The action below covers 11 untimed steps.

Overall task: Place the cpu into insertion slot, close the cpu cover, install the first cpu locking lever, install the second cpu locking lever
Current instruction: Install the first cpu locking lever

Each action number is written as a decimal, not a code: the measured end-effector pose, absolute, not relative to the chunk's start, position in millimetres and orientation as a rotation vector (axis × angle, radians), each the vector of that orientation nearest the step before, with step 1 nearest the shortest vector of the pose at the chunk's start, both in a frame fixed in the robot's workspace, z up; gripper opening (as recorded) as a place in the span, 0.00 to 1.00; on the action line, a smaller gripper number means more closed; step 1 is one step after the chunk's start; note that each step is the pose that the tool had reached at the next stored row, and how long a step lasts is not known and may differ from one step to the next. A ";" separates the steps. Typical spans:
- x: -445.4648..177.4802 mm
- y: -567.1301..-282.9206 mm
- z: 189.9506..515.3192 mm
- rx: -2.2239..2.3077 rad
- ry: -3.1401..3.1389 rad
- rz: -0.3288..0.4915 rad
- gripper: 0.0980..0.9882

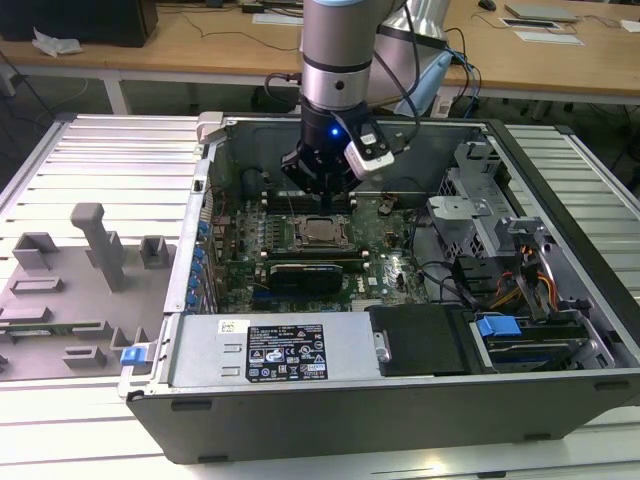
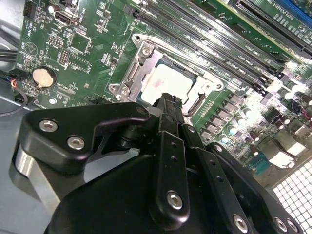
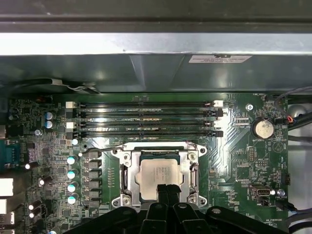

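- Reading the tool (image 3: pixel 167 189) as clenched: fingertips (image 3: pixel 162 191) pressed together, nothing gripped.
- Seeing it hang straight down from the arm (image 1: pixel 338 60) inside the open computer case (image 1: pixel 300 425), over the middle of the motherboard (image 3: pixel 234 161).
- Finding the cpu (image 3: pixel 160 173) already seated flat in the insertion slot (image 3: pixel 199 152), pale metal top facing up.
- Finding the cpu cover (image 3: pixel 127 171) folded down flat around the chip, with the chip's top visible through the window.
- In both wrist views, placing the fingertips over the cpu's edge, on the side away from the memory slots (image 3: pixel 146 119). Can't tell whether touching or just above.
- Spotting a thin wire lever (image 3: pixel 102 149) lying along the slot's far side, beside the memory slots. Can't tell latched or loose.
- Noting a coin cell (image 3: pixel 264 128) on the board, well apart from the slot.
- In the exterior view, seeing a power supply (image 1: pixel 285 350) along the case's near wall and a drive cage (image 1: pixel 470 215) on the exterior view's right.
- Also seeing grey fixture blocks (image 1: pixel 95 245) on the slatted table (image 1: pixel 110 150), outside the case on the exterior view's left.
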<state>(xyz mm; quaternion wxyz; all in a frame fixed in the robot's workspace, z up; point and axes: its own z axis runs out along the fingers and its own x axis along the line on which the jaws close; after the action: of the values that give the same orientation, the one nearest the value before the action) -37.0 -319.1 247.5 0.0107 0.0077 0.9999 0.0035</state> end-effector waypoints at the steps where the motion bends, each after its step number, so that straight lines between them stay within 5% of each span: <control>1: -38.0 -319.1 247.5 0.024 3.120 0.011 0.01; 11: -60.1 -319.1 247.5 0.024 3.117 0.011 0.01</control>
<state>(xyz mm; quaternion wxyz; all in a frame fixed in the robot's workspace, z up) -60.1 -319.1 247.5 0.0122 0.0077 0.9999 0.0035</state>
